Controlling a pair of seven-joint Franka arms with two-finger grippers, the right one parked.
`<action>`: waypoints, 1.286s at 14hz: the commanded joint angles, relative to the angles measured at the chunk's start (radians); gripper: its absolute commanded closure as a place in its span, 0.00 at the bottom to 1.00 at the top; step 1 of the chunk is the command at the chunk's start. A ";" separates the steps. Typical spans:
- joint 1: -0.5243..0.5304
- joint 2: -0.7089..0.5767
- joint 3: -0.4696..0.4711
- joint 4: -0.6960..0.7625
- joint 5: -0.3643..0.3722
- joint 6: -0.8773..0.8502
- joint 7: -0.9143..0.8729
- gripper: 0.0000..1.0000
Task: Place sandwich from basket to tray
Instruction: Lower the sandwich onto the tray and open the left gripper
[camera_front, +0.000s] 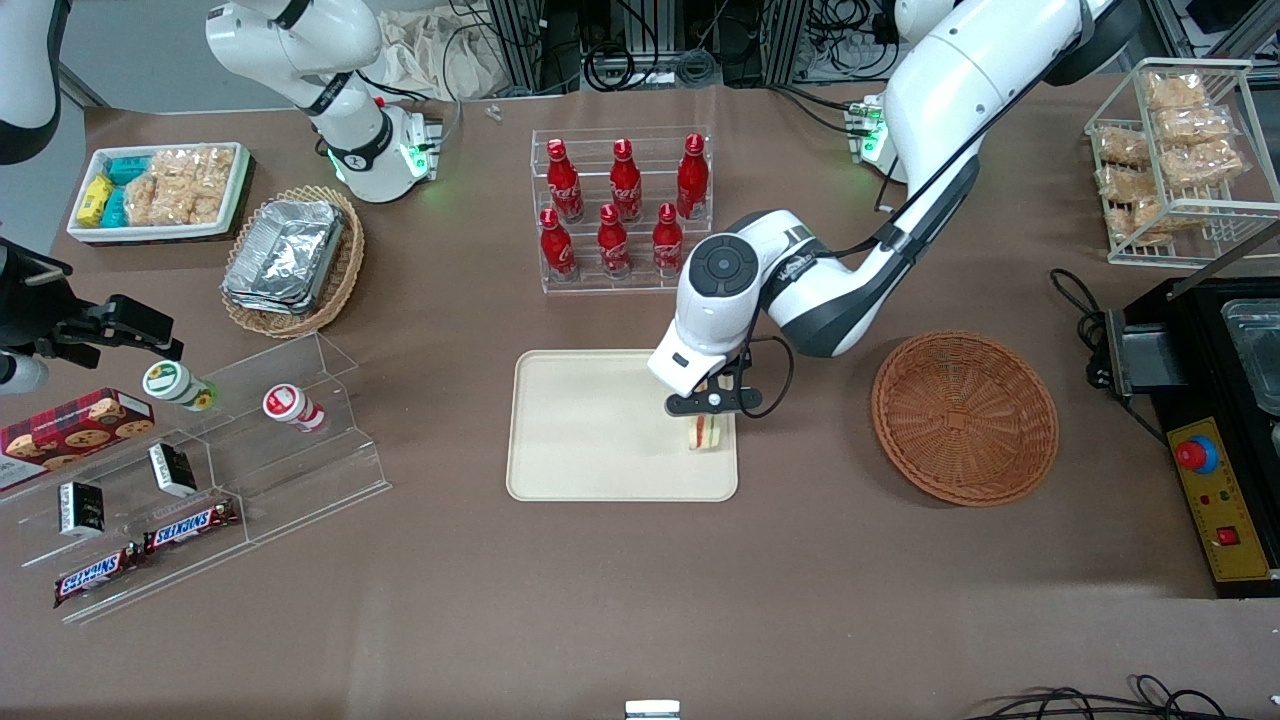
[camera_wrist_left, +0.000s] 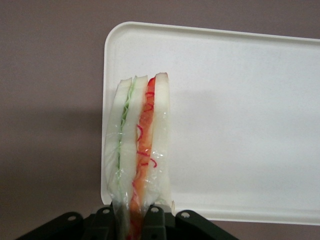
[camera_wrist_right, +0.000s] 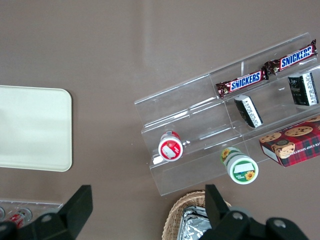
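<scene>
Over the tray (camera_front: 590, 430), at its edge toward the basket (camera_front: 964, 416), the gripper (camera_front: 708, 412) is clamped on the sandwich (camera_front: 705, 433), held upright with its filling stripes showing; the basket lies apart from the tray.

We see the cream-white sandwich (camera_wrist_left: 142, 140) striped orange-red and green, held by our black gripper (camera_front: 706, 418) over the cream-beige tray (camera_front: 590, 425); the woven basket (camera_front: 964, 417) is reddish-brown.

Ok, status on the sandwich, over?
Left hand shut on sandwich, over the tray edge nearest the basket. Basket empty. Nothing on the tray beneath it.
</scene>
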 joint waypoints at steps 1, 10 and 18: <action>-0.013 0.052 0.003 0.029 0.067 0.008 -0.030 1.00; -0.013 0.103 0.012 0.028 0.120 0.043 -0.028 1.00; -0.012 0.125 0.020 0.028 0.151 0.054 -0.034 1.00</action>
